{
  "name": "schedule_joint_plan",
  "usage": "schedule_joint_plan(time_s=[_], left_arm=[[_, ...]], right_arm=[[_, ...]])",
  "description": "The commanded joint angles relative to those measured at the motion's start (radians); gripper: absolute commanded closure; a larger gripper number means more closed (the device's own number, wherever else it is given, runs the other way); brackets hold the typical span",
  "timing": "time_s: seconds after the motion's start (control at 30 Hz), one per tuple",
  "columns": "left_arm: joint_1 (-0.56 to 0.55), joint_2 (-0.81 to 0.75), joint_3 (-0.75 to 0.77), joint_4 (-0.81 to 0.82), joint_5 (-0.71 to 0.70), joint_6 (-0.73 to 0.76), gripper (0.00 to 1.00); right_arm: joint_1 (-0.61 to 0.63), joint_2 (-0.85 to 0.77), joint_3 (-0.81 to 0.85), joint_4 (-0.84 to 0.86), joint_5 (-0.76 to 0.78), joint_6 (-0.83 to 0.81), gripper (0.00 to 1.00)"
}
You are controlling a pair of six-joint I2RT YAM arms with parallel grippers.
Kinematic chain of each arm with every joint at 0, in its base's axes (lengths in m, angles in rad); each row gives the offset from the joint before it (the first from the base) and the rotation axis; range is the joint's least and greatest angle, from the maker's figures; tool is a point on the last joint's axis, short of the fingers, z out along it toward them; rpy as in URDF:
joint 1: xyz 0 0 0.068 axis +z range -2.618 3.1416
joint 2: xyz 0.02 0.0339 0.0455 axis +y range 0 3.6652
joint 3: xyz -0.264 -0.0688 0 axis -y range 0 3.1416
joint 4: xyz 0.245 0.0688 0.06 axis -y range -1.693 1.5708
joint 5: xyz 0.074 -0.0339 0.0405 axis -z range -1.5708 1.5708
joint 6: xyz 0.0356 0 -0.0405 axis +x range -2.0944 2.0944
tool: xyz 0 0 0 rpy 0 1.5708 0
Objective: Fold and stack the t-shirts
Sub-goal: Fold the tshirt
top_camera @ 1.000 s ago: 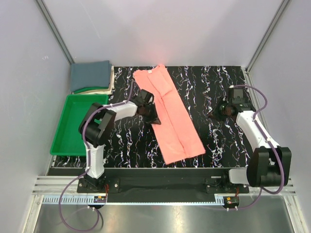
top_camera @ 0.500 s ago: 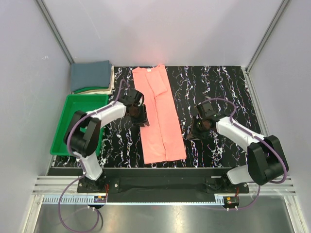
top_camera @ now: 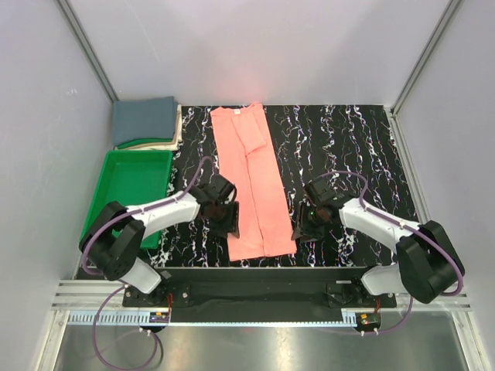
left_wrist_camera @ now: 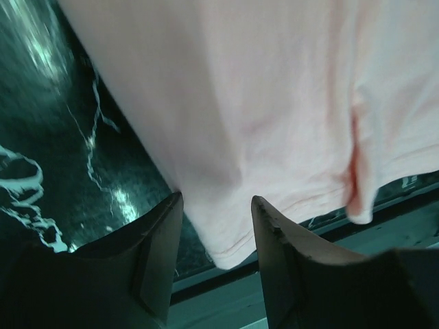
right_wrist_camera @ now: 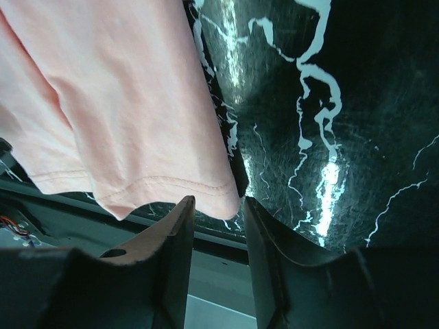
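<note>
While spread wide, the left gripper (left_wrist_camera: 216, 200) straddles the near-left hem corner of the pink t-shirt (top_camera: 251, 178); the right gripper (right_wrist_camera: 218, 200), likewise spread, sits at the near-right corner. We note a black, white-veined table (top_camera: 348, 147) and pale grey walls (top_camera: 255, 46). The shirt's long axis runs near-to-far, collar far; it lies mid-table as a narrow, flat strip.
</note>
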Motion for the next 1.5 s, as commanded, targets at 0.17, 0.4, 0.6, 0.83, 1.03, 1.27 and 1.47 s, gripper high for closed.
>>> schedule_joint_plan(time_s=[0.17,0.4,0.6,0.83,1.03,1.27,1.47], left_arm=[[-0.067,-0.141,-0.133,0.059,-0.041,-0.102,0.48],[-0.07,-0.131,-0.208,0.158,0.017,-0.129,0.51],[-0.072,-0.121,-0.239,0.183,0.024,-0.144,0.82],[-0.072,-0.141,-0.245,0.154,-0.012,-0.153,1.0],[-0.072,-0.144,-0.246,0.131,-0.042,-0.152,1.0],[-0.072,-0.177,-0.256,0.087,-0.088,-0.145,0.92],[-0.072,-0.196,-0.214,0.044,-0.079,-0.129,0.77]], right_arm=[[0.081,0.016,-0.019,0.012,0.043,0.062,0.57],[0.084,0.024,-0.069,0.053,0.069,0.071,0.58],[0.084,0.035,-0.074,0.071,0.061,0.059,0.65],[0.086,-0.007,-0.103,0.07,0.076,0.059,0.99],[0.085,0.004,-0.108,0.078,0.096,0.074,1.0],[0.086,-0.031,-0.12,0.078,0.098,0.111,1.0],[0.087,-0.106,-0.138,0.124,0.018,0.175,0.88]])
